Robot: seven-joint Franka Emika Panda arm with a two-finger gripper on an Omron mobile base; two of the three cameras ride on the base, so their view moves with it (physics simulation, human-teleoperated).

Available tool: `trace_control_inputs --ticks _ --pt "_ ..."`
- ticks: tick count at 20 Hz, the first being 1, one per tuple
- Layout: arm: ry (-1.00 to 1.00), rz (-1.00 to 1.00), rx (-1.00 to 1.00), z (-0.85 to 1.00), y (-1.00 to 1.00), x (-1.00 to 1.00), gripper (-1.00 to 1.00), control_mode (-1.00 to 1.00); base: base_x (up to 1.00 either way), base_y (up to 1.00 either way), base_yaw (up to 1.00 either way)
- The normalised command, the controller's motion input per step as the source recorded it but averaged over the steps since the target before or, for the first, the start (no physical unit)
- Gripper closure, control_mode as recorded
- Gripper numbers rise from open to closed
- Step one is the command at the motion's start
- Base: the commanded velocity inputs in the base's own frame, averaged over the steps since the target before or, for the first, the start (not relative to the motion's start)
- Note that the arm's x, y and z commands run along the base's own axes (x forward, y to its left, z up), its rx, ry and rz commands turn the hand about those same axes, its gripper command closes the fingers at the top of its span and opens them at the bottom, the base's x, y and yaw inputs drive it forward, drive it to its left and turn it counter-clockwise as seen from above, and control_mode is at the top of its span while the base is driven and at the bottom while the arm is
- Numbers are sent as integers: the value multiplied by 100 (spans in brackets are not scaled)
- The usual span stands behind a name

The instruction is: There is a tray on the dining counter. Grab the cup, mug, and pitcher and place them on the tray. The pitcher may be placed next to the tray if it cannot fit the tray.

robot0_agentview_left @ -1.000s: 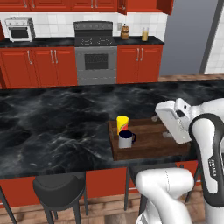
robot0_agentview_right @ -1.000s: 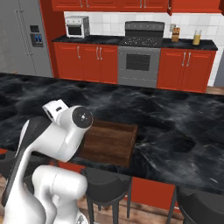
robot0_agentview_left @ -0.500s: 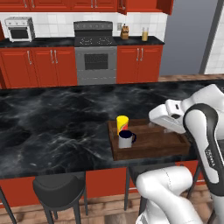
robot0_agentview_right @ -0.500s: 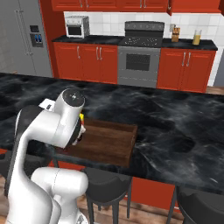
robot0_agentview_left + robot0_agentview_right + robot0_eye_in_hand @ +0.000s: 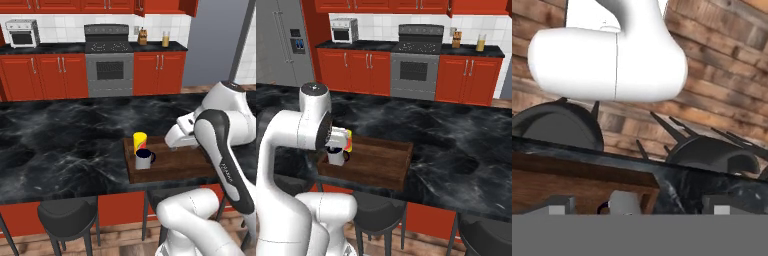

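Black marble with white veining covers the long dining surface (image 5: 60, 145), which carries the dark brown wooden tray (image 5: 175, 167) near its front edge. At the tray's left end stands the yellow cup (image 5: 140, 140), and just in front of it the grey mug (image 5: 143, 159) with its dark handle turned right; both are upright inside the rim. Over the tray's right part hangs the white hand with its fingers (image 5: 176, 146) spread wide apart and holding nothing. In the right base view the arm covers part of the cup (image 5: 346, 139) and mug (image 5: 336, 155). Far behind, on the back worktop right of the stove (image 5: 109, 60), stands the clear pitcher (image 5: 165, 39) with orange-yellow contents, well apart from the tray.
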Motion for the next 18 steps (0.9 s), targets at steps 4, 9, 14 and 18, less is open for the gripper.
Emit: trace_control_inputs --ticks 4,9,14,18 --pt "10 0 -15 0 0 0 -100 -100 0 0 0" --pt "1 -2 -3 0 0 -16 -100 -100 0 0 0" --pt "0 -1 0 -1 0 -10 -100 100 -75 -18 -8" --pt "0 0 0 0 0 0 -100 100 -100 -79 -15"
